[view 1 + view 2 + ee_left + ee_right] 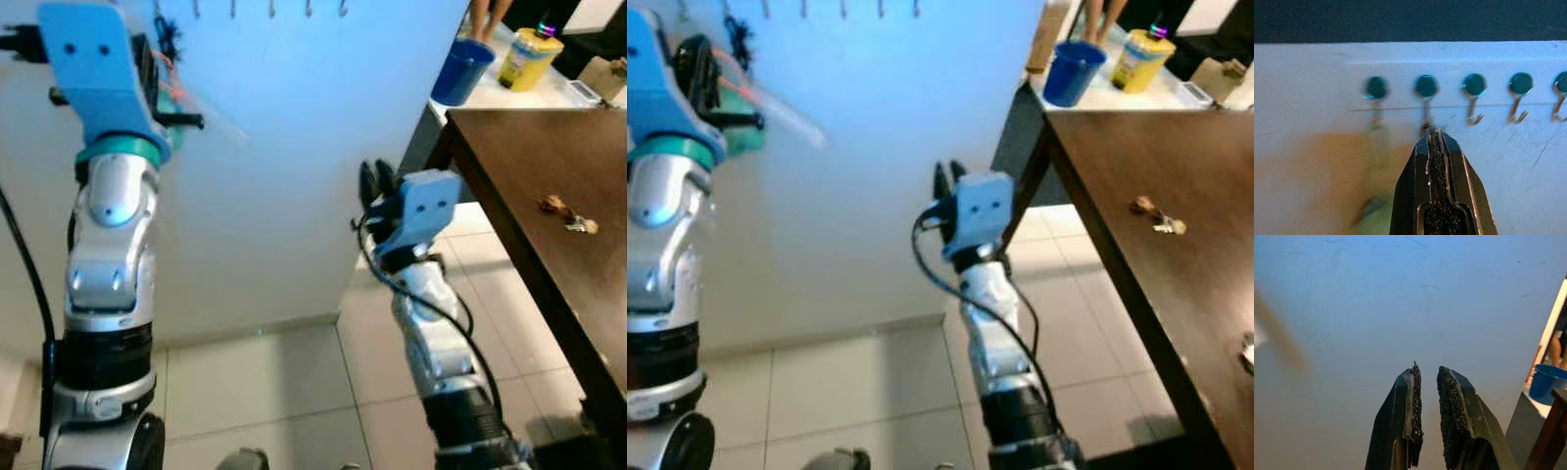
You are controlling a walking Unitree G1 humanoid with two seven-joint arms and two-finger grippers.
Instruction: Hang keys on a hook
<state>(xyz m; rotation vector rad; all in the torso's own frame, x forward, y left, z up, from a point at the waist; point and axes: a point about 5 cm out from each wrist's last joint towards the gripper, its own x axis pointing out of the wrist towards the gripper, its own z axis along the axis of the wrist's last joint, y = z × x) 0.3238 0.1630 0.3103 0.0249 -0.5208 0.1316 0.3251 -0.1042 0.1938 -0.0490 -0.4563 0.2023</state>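
A row of small metal hooks (1473, 115) on round dark mounts runs along the white wall (284, 147), high up. My left gripper (1432, 134) is raised to it, fingers pressed shut, its tip just under the second hook (1425, 120). A blurred orange strap with a green tag (1369, 215) dangles close beside the fingers, and the same strap (172, 90) hangs by the wrist; the keys' metal is too blurred to make out. My right gripper (376, 178) is held up at mid height, away from the wall, with a narrow gap between its fingers and nothing in it.
A dark brown table (519, 157) stands on the right with a small bunch of keys (568, 215) lying on it. Behind it, a blue cup (460, 70) and a yellow container (529, 57) sit on a white counter, where a person's legs (485, 18) stand. Pale floor tiles (255, 392) lie below.
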